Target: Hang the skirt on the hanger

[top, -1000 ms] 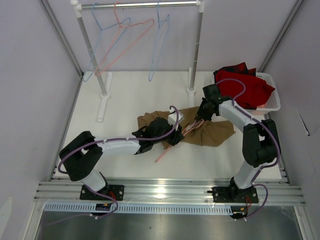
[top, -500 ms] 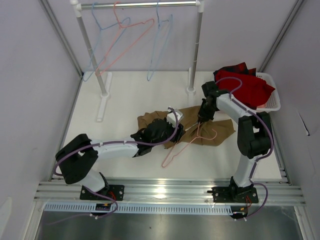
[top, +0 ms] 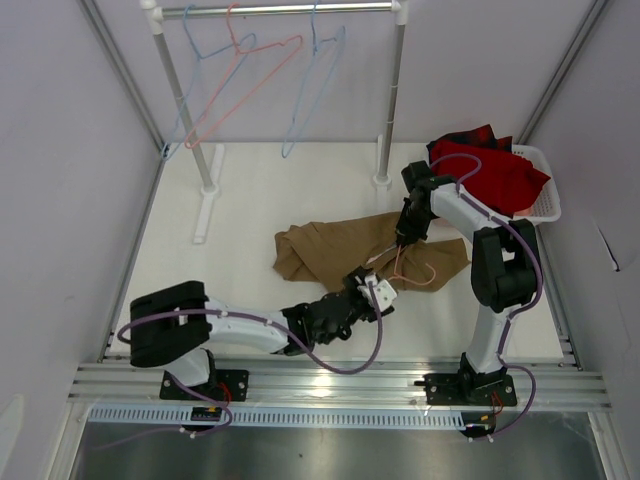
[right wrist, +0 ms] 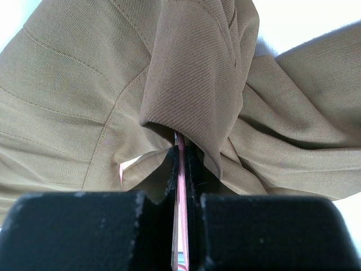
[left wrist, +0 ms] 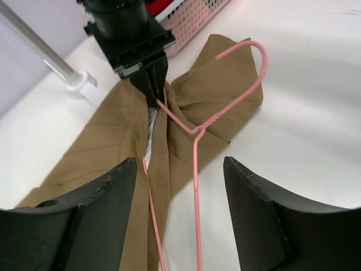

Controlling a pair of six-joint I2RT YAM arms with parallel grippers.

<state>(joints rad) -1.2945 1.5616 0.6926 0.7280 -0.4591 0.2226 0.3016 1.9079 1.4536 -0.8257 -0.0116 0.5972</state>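
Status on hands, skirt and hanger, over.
Left hand open, holding nothing. Right hand shut on hanger. Hanger partly tucked into skirt, flat on table. Nothing blocking.

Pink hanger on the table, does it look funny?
Yes. The hanger lies crooked on the table, only one arm tucked into the crumpled skirt, while the right gripper pinches its wire.

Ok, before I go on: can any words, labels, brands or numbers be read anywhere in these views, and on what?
No text can be read in any view.
The tan skirt, pink wire hanger, red garment and white basket show no print, tag or number.
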